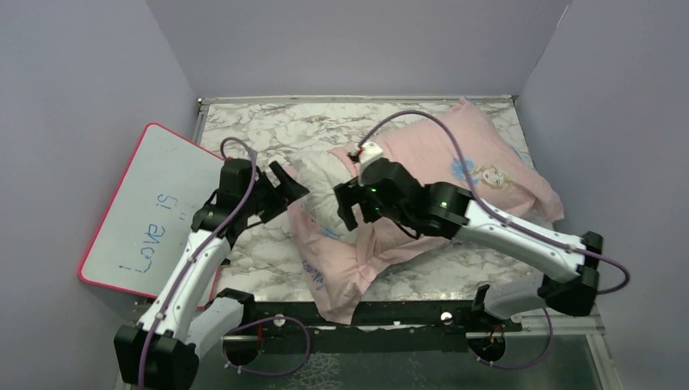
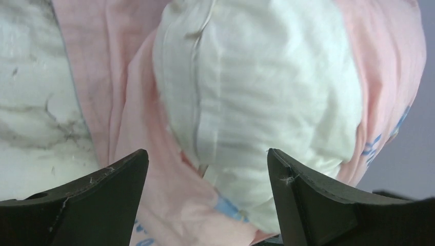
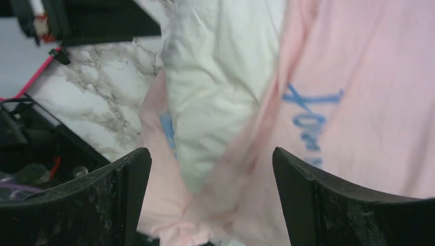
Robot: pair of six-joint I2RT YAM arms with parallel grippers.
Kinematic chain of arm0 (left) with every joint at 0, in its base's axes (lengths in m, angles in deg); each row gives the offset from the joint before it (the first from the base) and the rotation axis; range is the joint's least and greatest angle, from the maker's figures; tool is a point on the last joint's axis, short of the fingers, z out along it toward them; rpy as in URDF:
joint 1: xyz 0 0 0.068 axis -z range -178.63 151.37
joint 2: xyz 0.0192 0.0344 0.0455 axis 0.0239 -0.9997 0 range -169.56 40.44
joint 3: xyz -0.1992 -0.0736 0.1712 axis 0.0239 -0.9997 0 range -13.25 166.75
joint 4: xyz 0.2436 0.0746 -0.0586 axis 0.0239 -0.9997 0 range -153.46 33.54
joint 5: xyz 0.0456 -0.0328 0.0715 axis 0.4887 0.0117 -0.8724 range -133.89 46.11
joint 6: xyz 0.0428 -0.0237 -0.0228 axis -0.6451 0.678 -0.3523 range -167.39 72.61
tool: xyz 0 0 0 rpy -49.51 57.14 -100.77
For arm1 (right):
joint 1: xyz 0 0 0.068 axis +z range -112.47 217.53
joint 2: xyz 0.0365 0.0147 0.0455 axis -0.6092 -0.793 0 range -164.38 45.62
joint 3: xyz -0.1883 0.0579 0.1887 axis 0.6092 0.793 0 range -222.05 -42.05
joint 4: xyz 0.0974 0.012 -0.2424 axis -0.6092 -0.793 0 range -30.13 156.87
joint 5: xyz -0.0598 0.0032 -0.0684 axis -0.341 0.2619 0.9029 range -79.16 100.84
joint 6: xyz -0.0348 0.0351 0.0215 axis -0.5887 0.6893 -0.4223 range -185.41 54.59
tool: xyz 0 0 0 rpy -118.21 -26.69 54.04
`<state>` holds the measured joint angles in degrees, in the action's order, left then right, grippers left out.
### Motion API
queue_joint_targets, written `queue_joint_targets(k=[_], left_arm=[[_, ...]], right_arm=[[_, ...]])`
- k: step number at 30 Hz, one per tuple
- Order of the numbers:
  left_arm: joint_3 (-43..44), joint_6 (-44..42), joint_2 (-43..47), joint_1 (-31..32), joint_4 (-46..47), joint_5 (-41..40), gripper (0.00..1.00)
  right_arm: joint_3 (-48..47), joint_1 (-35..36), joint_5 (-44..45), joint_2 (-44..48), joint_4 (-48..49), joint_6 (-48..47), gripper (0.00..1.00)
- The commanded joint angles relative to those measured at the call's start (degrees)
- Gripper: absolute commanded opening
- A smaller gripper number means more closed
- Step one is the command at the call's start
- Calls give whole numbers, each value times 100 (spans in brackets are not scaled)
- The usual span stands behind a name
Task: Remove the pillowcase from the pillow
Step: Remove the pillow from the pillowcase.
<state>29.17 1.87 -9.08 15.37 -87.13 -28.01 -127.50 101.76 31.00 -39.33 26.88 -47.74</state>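
Serving as the bag here: a thin pink pillowcase (image 1: 455, 154), soft and wrinkly, with a small blonde princess picture and some blue writing on it. Inside it, the pillow (image 1: 325, 191), plump, plain white and puffy, with a sewn seam along its end. One white end poking out of the open pink mouth, toward the middle of the table (image 1: 260, 130). Both lying across the right half of the table, on its hard top, white with grey marble swirls. Beside the left edge of the table, a flat whiteboard (image 1: 150, 211) with a pink rim and blue handwriting.

Over the middle of the table, the left claw (image 1: 286, 185), spread wide and pinching nothing, just left of the bare white end. Close by on the other side, the right claw (image 1: 353, 213), spread wide too and pinching nothing, right above the spot where pink cloth meets white pillow.
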Motion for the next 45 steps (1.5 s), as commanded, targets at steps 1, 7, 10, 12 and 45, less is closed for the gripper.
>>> queue_joint_targets(k=[1,7,10,12,45], left_arm=[[903,-679,-1179,-11,398,-108,89],[1137,-955,-2212,-19,1263,757,91],[1129,-999,-2754,-20,1895,1795,92],[1074,-930,-3079,-10,2414,2450,89],[-249,-277,-1979,-9,2597,1933,0]], right_arm=[[1228,-40,103,1225,-204,1593,92],[2276,-42,1219,2500,-1921,4088,93],[2375,-42,1638,2877,-2544,4666,94],[2363,-42,1942,3040,-3082,5062,99],[-99,-3593,-1891,-867,-169,-108,98]])
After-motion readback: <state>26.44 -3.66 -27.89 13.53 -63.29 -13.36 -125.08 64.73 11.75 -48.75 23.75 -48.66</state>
